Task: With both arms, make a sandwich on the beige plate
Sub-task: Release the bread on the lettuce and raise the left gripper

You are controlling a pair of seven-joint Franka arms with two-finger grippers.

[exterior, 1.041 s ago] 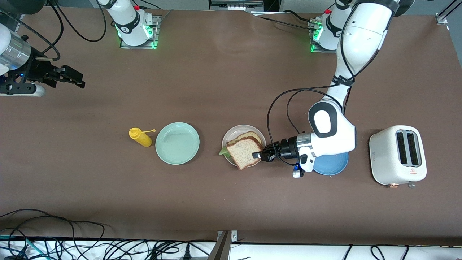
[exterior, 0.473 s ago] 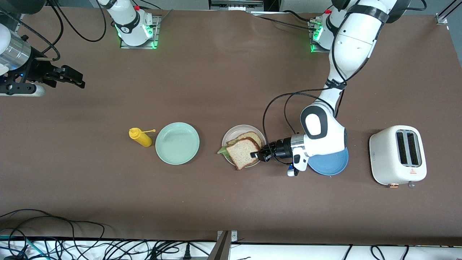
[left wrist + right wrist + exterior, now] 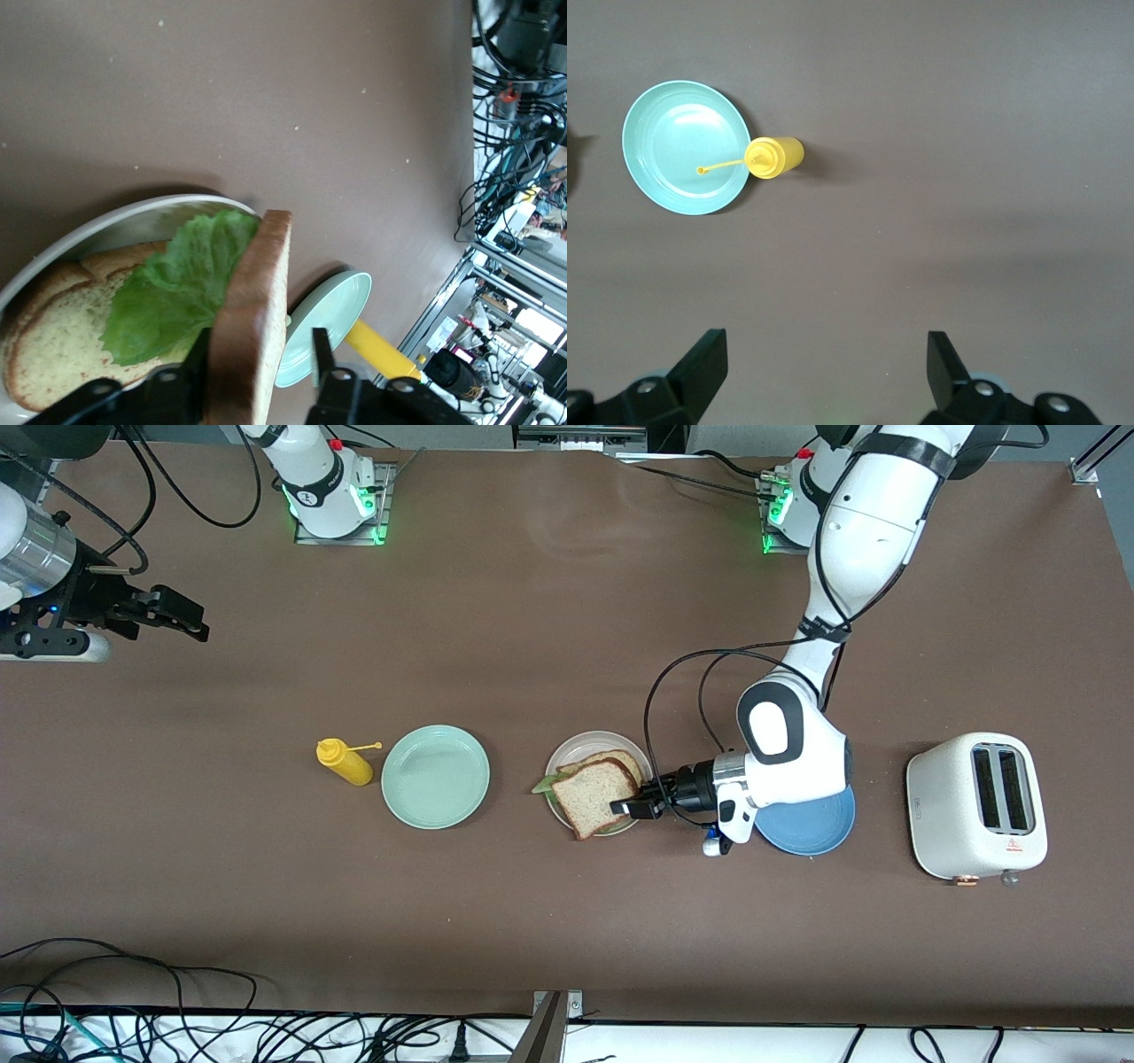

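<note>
While the right tool waits spread apart at its desk end, the left tool lets go of the top bread slice, tilted over lettuce and bottom slice on the beige plate.

The front camera looked down high over the surface, the left wrist sat close, the right wrist hung high, all sharing the mint plate.

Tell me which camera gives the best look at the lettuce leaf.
The left wrist view: the lettuce leaf shows large at its lower left, lying on the lower bread slice. The front view shows only a green edge poking out. The right wrist view misses it.
</note>
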